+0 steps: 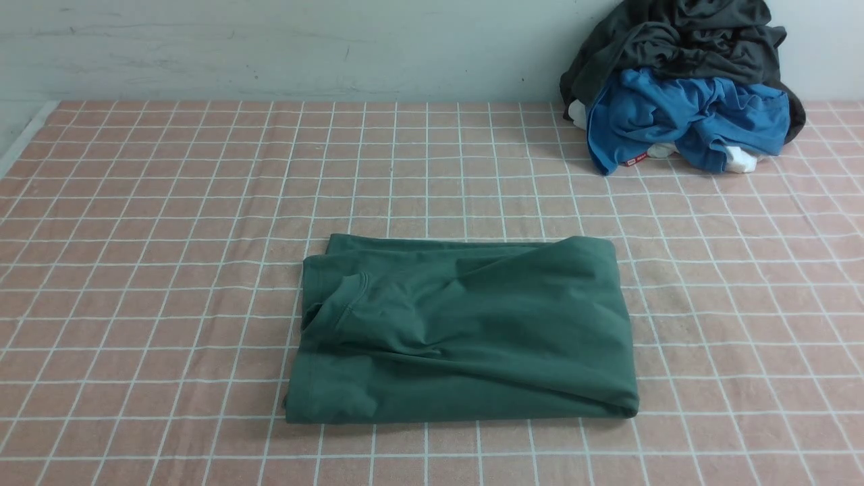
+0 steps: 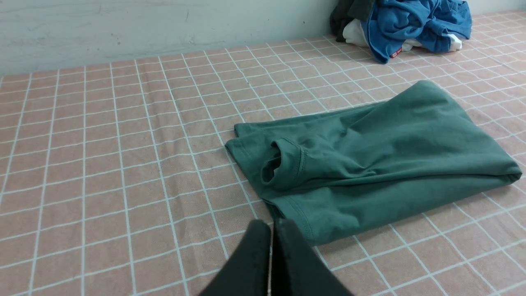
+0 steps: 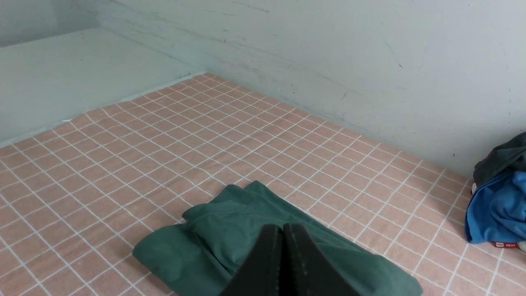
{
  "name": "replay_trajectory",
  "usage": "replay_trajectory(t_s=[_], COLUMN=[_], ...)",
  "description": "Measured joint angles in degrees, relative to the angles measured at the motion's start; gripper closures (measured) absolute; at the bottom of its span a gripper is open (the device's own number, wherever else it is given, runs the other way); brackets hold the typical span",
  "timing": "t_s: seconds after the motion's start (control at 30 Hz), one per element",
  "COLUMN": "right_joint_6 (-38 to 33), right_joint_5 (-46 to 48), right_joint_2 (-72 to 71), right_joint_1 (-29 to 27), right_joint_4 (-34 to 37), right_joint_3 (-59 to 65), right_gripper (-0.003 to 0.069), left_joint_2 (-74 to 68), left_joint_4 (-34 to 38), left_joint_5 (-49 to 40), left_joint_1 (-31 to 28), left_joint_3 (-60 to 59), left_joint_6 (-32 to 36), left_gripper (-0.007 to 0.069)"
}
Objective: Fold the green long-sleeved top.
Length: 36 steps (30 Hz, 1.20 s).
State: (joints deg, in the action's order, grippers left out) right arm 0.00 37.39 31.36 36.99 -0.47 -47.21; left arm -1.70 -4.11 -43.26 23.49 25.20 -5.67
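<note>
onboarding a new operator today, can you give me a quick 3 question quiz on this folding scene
1. True or false: the green long-sleeved top lies spread out flat with both sleeves extended.
2. Which garment sits at the top of the pile in the far right corner? A) dark charcoal-grey garment B) bright blue garment C) the green top
3. Fill in: the left tool and the right tool are both ____ and hold nothing.

Key
1. False: it lies folded into a compact rectangle on the checked cloth.
2. A: the blue one lies under and in front of it.
3. Shut.
</note>
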Motion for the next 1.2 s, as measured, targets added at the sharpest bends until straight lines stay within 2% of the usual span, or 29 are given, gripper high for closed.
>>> replay_trajectory(t_s=[0.53,0.6,0.73,0.9,0.97,1.0,1.17,1.2], right_joint_6=[0.0,0.0,2.0,7.6,8.2,8.5,9.4,9.6], right_joint_5=[1.5,0.4,-8.9,-25.4,-27.9,-30.8,-33.6,-33.6], right_joint_2=[0.0,0.0,-0.9,-4.4,-5.5,-7.0,-14.0,-15.1], right_joint_1=[0.0,0.0,-1.9,-11.6,-14.9,-18.7,-31.7,-32.6], right_joint_4=[-0.4,-0.2,-3.2,-4.3,-3.7,-3.3,-2.6,-2.6], right_joint_3=[0.0,0.6,6.5,19.5,23.1,27.2,39.2,40.0], right_gripper=[0.0673,0.0673,0.0673,0.0673,0.0673,0.0673,0.0673,0.0673], left_joint_2=[0.0,0.0,0.0,0.0,0.0,0.0,0.0,0.0], left_joint_4=[0.0,0.0,0.0,0.0,0.0,0.0,0.0,0.0], left_joint_5=[0.0,0.0,0.0,0.0,0.0,0.0,0.0,0.0], left_joint_1=[0.0,0.0,0.0,0.0,0.0,0.0,0.0,0.0], left_joint_3=[0.0,0.0,0.0,0.0,0.0,0.0,0.0,0.0], left_joint_6=[0.0,0.0,0.0,0.0,0.0,0.0,0.0,0.0], left_gripper=[0.0628,0.0628,0.0628,0.0628,0.0628,0.0628,0.0628,0.0628])
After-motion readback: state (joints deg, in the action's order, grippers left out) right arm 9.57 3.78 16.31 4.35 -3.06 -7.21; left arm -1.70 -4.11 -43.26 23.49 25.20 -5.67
